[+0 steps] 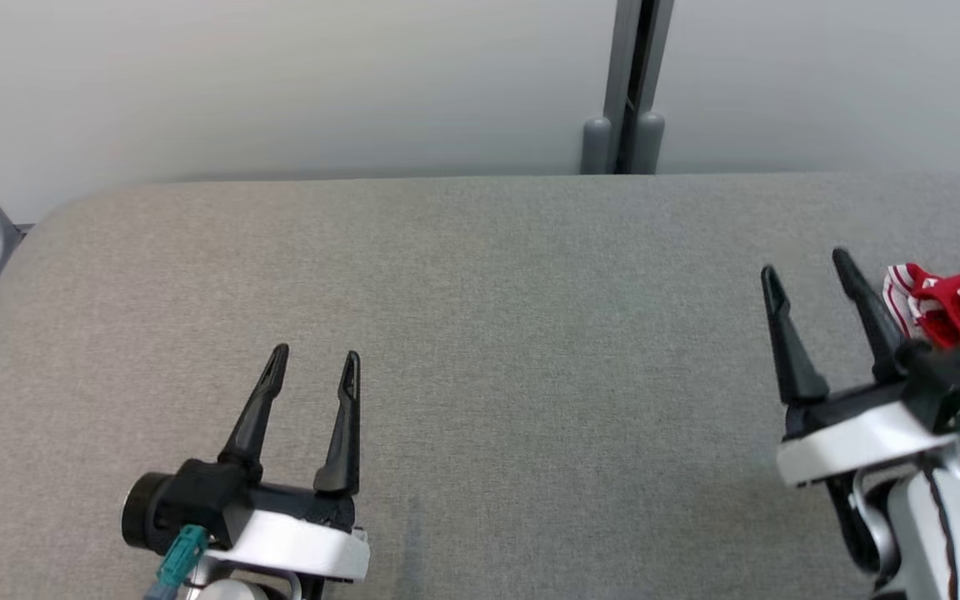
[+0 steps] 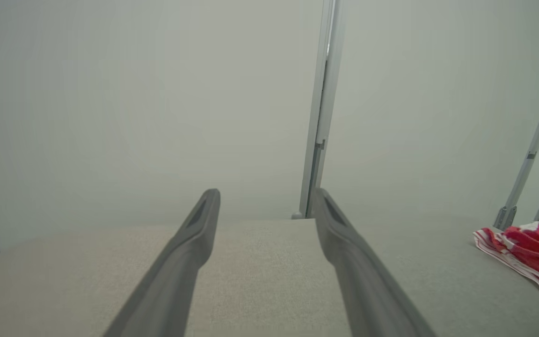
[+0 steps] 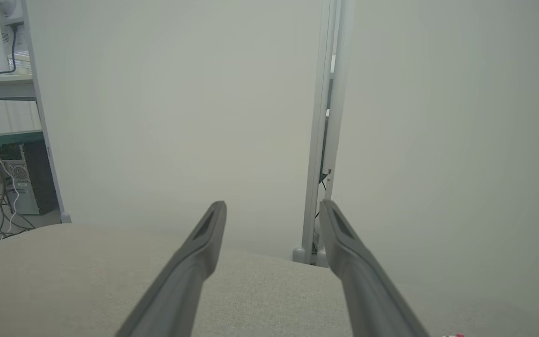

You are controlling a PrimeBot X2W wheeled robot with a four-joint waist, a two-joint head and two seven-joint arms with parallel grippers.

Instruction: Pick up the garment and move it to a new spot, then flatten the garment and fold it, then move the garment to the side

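The left gripper [image 1: 316, 356] is hovering well above the near left part of the grey padded table [image 1: 480, 275], its two dark fingers spread apart and holding nothing. The right gripper [image 1: 805, 265] is hanging over the table's right side, likewise spread wide and empty, its fingers pointing toward the far edge. Just beside its outer finger the garment [image 1: 959, 312], a red piece with red-and-white striped trim, is lying loosely folded at the table's right edge and partly running out of the head view. Finger and cloth are not touching. Both sets of jaws are standing wide, but whether a pick is still to come or the work is done cannot be told. The right arm is nearest the cloth, though whether it is moving toward it or away cannot be told either. The broad bare middle of the table is lying clear. Behind the table, a pale wall [image 1: 280, 83] and a grey upright post [image 1: 630, 83] are closing off the scene.
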